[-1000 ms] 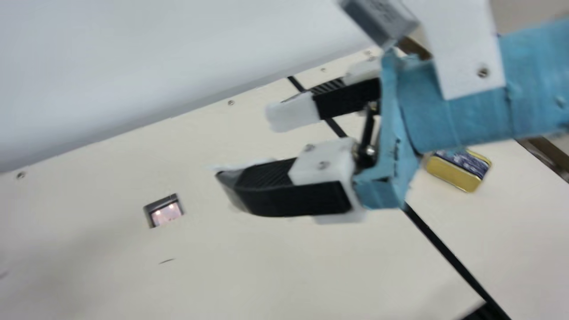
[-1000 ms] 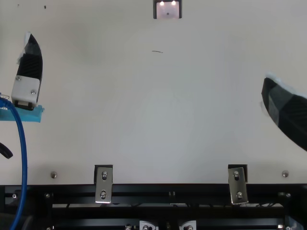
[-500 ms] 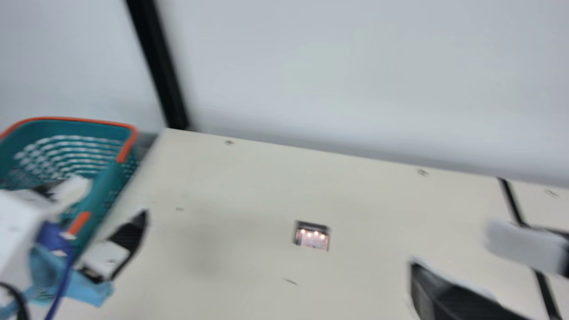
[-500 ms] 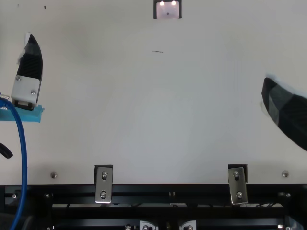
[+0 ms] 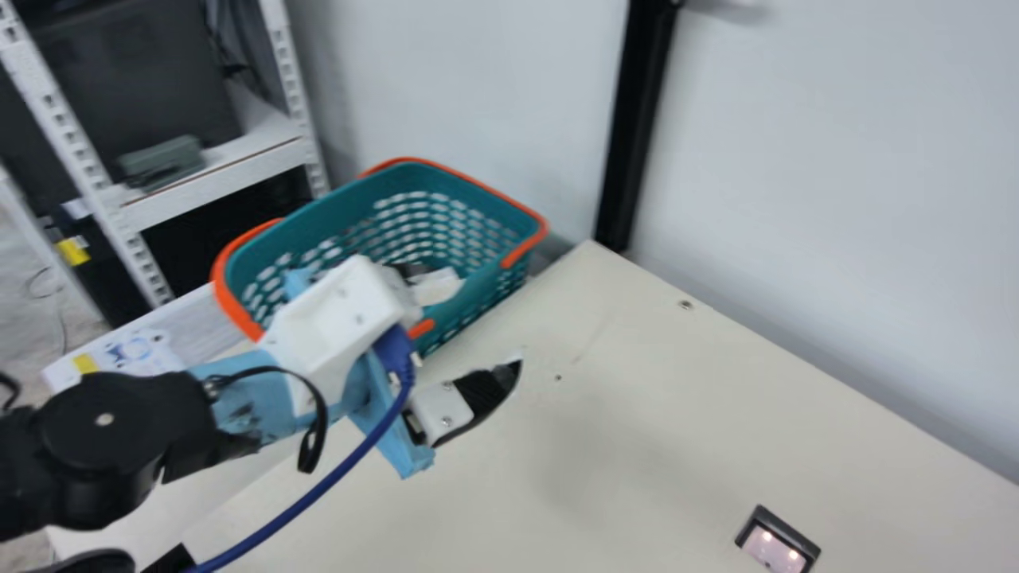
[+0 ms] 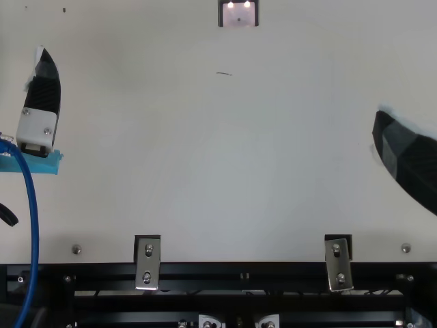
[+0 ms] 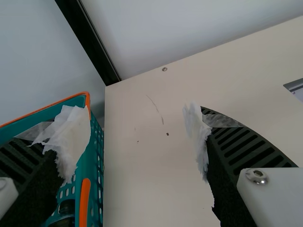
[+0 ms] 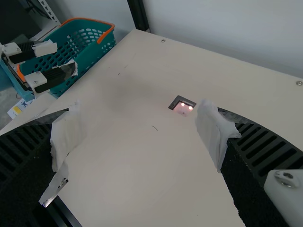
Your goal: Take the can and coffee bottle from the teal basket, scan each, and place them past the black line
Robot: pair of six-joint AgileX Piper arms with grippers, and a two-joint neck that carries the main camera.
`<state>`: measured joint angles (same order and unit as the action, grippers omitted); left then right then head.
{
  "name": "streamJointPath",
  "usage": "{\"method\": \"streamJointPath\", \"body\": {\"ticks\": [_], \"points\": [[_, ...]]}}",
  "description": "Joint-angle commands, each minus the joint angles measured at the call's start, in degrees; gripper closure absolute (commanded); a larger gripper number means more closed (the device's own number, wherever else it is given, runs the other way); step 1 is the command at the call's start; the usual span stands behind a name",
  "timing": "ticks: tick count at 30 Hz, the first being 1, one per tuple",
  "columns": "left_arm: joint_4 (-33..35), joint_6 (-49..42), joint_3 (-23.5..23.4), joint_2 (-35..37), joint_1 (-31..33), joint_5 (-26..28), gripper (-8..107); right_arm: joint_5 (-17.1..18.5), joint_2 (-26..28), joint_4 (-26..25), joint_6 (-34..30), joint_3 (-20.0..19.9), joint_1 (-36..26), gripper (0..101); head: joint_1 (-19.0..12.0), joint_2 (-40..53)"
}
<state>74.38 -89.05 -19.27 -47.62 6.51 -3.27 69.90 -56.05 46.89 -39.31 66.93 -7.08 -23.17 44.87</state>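
Left pincer [image 5: 489, 324] near teal basket [image 5: 346, 208]; basket's long axis along table edge [image 5: 575, 263]

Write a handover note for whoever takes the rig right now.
Left claw: open, empty, at the basket's table-side rim.
Right claw: open, empty, above the table.
Items: something dark in the basket; can't tell whether it's can or bottle.
Done: can't confirm any scan.
Left: probably lift out what's there, scan it at the scanner, place past the line.
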Motion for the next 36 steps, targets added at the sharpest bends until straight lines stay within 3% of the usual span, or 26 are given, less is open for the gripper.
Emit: {"method": "streamJointPath", "body": {"ticks": [1,8,9,13,36], "points": [[-4.23,4.54,0.08,-0.32,0.55,-0.51,9,0.0,0.0,0.0,0.0,0.0,0.0,0,-1.8,2.45],[-11.1,11.25,-0.86,-0.79,-0.55,0.89,9,0.0,0.0,0.0,0.0,0.0,0.0,0,-1.81,3.75],[-8.47,8.91,-0.77,-0.79,-0.25,0.56,9,0.0,0.0,0.0,0.0,0.0,0.0,0,-1.81,3.75],[-11.15,11.29,-0.77,-0.79,-0.53,0.86,9,0.0,0.0,0.0,0.0,0.0,0.0,0,-1.81,3.75],[-11.13,11.29,-0.77,-0.79,-0.53,0.86,9,0.0,0.0,0.0,0.0,0.0,0.0,0,-1.81,3.75]]}}
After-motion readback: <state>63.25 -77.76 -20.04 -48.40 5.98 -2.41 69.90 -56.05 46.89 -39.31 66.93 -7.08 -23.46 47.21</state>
